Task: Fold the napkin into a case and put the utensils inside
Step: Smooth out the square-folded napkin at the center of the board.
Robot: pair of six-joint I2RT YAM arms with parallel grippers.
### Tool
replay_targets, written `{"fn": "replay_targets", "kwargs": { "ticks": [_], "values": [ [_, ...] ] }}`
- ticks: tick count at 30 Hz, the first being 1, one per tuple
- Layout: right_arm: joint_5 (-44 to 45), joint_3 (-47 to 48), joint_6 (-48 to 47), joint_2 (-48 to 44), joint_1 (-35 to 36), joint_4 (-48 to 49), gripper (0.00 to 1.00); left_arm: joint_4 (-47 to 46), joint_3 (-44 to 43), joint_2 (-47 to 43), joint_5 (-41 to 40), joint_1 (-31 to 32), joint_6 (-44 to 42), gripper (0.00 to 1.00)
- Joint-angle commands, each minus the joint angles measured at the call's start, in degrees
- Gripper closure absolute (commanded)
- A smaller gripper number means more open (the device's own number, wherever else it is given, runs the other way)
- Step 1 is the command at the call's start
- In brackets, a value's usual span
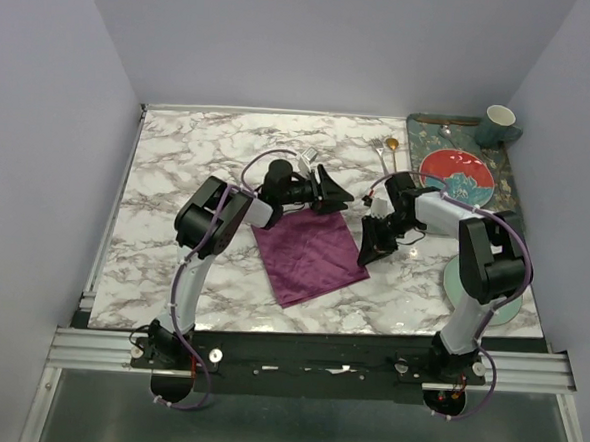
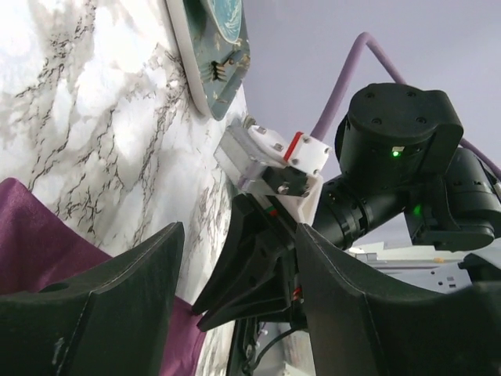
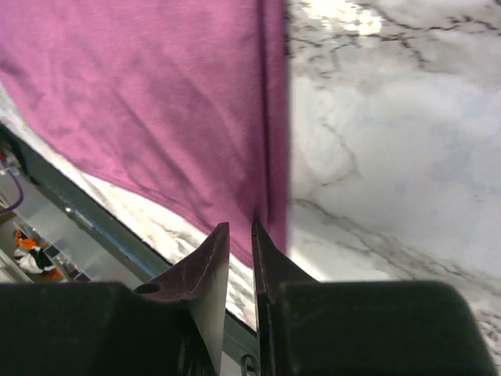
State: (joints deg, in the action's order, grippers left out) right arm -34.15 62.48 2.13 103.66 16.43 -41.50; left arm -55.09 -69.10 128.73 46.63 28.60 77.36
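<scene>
The plum-purple napkin [image 1: 308, 254] lies flat as a folded, roughly square cloth in the middle of the marble table. My left gripper [image 1: 333, 193] hovers by its far right corner, open, with nothing between its fingers [image 2: 117, 305]. My right gripper [image 1: 373, 248] points down at the napkin's right edge [image 3: 270, 157]; its jaws stand a thin slit apart over the cloth's border. Behind both grippers lie the utensils, a gold spoon [image 1: 391, 145] with a slim silver fork [image 1: 377, 151] beside it. The left wrist view shows the right gripper [image 2: 235, 298] touching the purple cloth [image 2: 47, 243].
At the back right, a dark green tray [image 1: 420, 139] carries a red patterned plate [image 1: 456, 171] and a teal cup [image 1: 499, 123]. A pale green plate [image 1: 505, 309] lies under the right arm near the table's right front. The table's front rail [image 3: 86, 211] runs close in front of the napkin.
</scene>
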Motion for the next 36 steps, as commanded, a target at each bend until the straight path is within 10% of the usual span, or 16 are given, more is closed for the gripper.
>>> {"fn": "replay_targets", "kwargs": {
  "ticks": [1,15,27,32,36],
  "values": [
    [4.7,1.0,1.3,2.6,0.1,1.4,0.8,-1.9,-1.5,2.1,-7.6,0.8,0.6,0.34],
    [7.4,1.8,0.8,5.9,0.2,-0.7,0.83,14.1,-7.1,8.3,-17.3,0.7,-2.7,0.36],
    [6.0,2.1,-0.5,5.9,0.2,-0.9,0.83,9.3,-5.8,7.2,-15.1,-3.7,-3.1,0.36],
    [4.8,7.9,-3.4,6.1,0.2,-3.4,0.79,12.4,-4.4,-4.0,-8.2,-6.3,-14.0,0.35],
    [8.7,14.7,-7.2,5.6,0.2,-5.7,0.75,35.6,-3.2,-15.0,-5.9,-12.1,-35.0,0.36]
  ]
}}
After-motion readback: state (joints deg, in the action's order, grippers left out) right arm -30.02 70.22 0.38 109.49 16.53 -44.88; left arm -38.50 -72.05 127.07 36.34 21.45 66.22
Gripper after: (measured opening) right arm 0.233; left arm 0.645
